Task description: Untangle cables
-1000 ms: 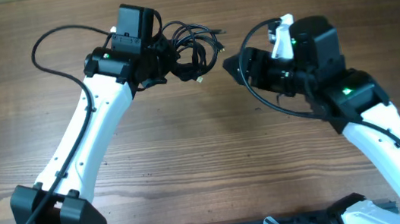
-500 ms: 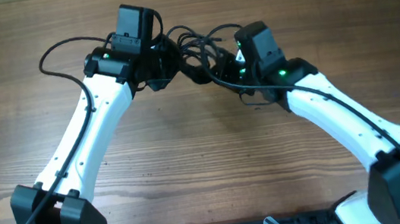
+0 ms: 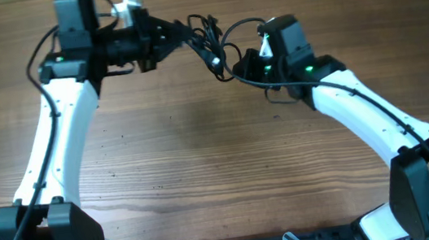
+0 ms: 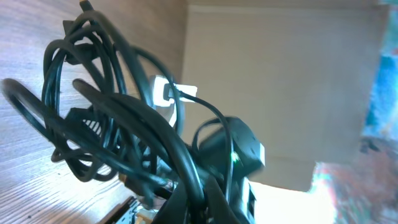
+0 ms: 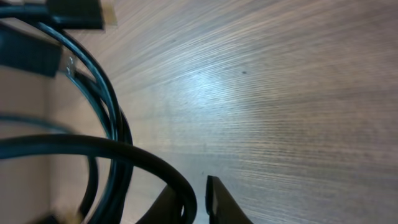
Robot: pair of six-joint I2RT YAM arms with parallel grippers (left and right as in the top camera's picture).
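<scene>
**Even Light Overhead, Glare and Blur at the Wrists**

From overhead, the table (image 3: 203, 162) is lit softly and evenly. Only faint shadows are cast on it, and its grain is rendered sharply. In the left wrist view, a blown-out white patch is seen just beside the left gripper (image 4: 196, 202). The cables (image 4: 112, 124) ahead of it are kept fairly crisp. In the right wrist view, a pale sheen is spread over the table ahead of the right gripper (image 5: 189, 202), and the cables nearest it are blurred.

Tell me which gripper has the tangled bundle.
The left gripper: the cables bunch at its tip; the right gripper holds nothing.
</scene>
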